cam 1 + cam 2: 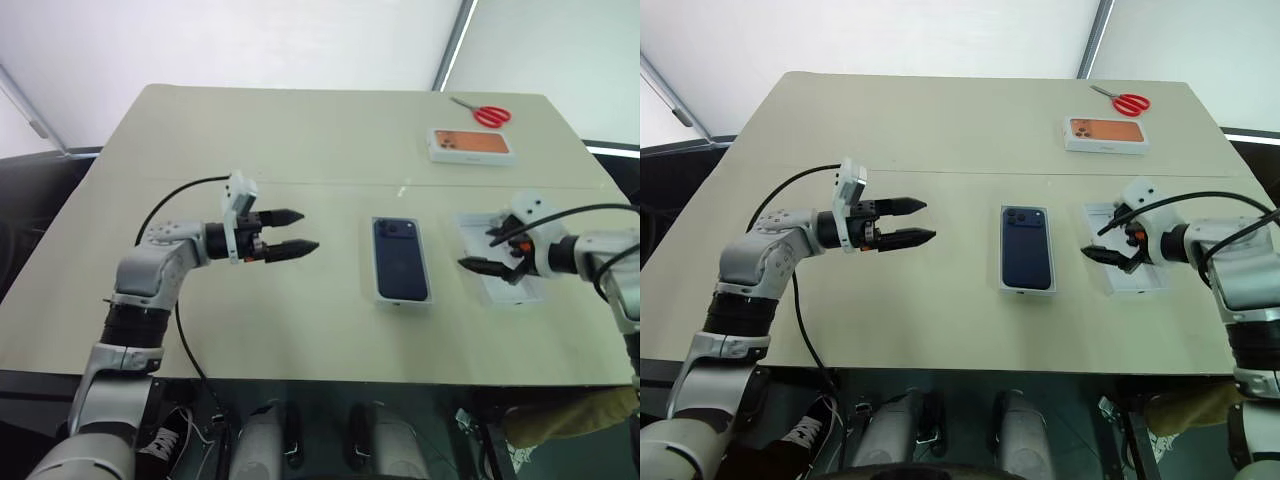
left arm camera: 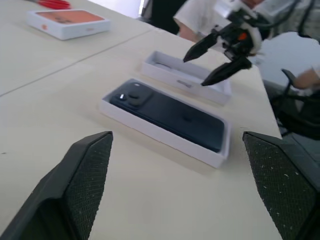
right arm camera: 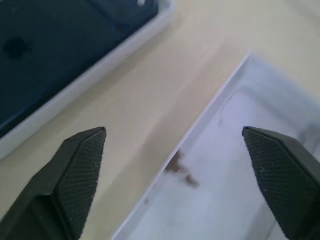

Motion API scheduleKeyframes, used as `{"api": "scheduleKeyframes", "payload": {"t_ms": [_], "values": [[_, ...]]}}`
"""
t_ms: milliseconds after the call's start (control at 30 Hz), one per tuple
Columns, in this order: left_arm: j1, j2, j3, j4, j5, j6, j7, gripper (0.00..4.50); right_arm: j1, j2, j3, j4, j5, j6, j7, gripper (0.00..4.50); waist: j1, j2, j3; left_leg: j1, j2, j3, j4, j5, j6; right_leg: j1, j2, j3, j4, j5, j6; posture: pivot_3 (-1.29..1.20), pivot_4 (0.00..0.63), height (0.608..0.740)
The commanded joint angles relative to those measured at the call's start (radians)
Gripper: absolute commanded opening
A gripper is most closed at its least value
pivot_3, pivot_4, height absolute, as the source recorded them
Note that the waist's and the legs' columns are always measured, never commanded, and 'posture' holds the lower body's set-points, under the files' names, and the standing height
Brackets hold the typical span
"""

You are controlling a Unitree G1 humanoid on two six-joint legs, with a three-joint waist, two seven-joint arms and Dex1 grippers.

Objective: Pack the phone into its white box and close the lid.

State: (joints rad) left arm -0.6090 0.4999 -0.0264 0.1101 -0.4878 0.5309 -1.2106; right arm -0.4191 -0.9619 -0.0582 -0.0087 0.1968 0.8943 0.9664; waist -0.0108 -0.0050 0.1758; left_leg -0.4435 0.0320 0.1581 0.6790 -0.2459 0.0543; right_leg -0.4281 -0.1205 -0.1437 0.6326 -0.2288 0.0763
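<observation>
Scissors (image 1: 489, 114) appear from the head and left wrist, while the dark navy phone (image 2: 167, 113) fills the white box (image 2: 150, 132); left gripper (image 1: 294, 231) and right gripper (image 1: 492, 252) gape empty.

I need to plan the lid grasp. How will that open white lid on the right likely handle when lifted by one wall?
The lid looks like thin, shallow cardboard lying open side up, so probably light and somewhat flexible at its walls. Empty, it may slide on the smooth table if nudged. Tipping seems unlikely.
</observation>
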Motion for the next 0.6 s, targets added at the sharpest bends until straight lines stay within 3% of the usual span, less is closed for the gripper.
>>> {"api": "scheduleKeyframes", "payload": {"t_ms": [33, 233, 433, 600], "values": [[0.009, 0.017, -0.003, -0.056, -0.005, -0.112, -0.077, 4.50, -0.032, -0.013, -0.042, -0.057, 0.052, 0.179, -0.039, 4.45, 0.000, 0.000, 0.000, 0.000, 0.000, 0.000, 0.000, 0.000, 0.000, 0.000, 0.000, 0.000, 0.000, 0.000, 0.000, 0.00, 0.150, 0.738], [0.020, 0.001, -0.007, -0.025, 0.039, -0.281, -0.102, 4.50, -0.116, 0.027, -0.036, -0.076, 0.113, 0.456, -0.133, 4.45, 0.000, 0.001, 0.000, -0.001, 0.000, 0.000, 0.000, -0.001, 0.001, -0.001, -0.002, 0.000, 0.000, 0.000, -0.001, 0.00, 0.150, 0.738], [0.021, -0.006, -0.009, -0.005, 0.050, -0.345, -0.112, 4.50, -0.174, 0.054, 0.031, -0.104, 0.118, 0.568, -0.226, 4.45, 0.000, 0.001, 0.000, -0.002, 0.000, 0.001, 0.001, -0.002, 0.002, -0.001, -0.002, 0.000, 0.000, 0.000, 0.000, 0.00, 0.150, 0.738], [0.044, -0.004, -0.002, -0.028, 0.027, -0.334, -0.115, 4.50, -0.249, 0.141, 0.019, -0.040, 0.080, 0.645, -0.358, 4.45, -0.001, 0.001, 0.000, -0.002, 0.000, 0.001, 0.001, -0.002, 0.003, -0.002, -0.001, 0.000, 0.000, 0.000, 0.000, 0.00, 0.150, 0.738]]}}
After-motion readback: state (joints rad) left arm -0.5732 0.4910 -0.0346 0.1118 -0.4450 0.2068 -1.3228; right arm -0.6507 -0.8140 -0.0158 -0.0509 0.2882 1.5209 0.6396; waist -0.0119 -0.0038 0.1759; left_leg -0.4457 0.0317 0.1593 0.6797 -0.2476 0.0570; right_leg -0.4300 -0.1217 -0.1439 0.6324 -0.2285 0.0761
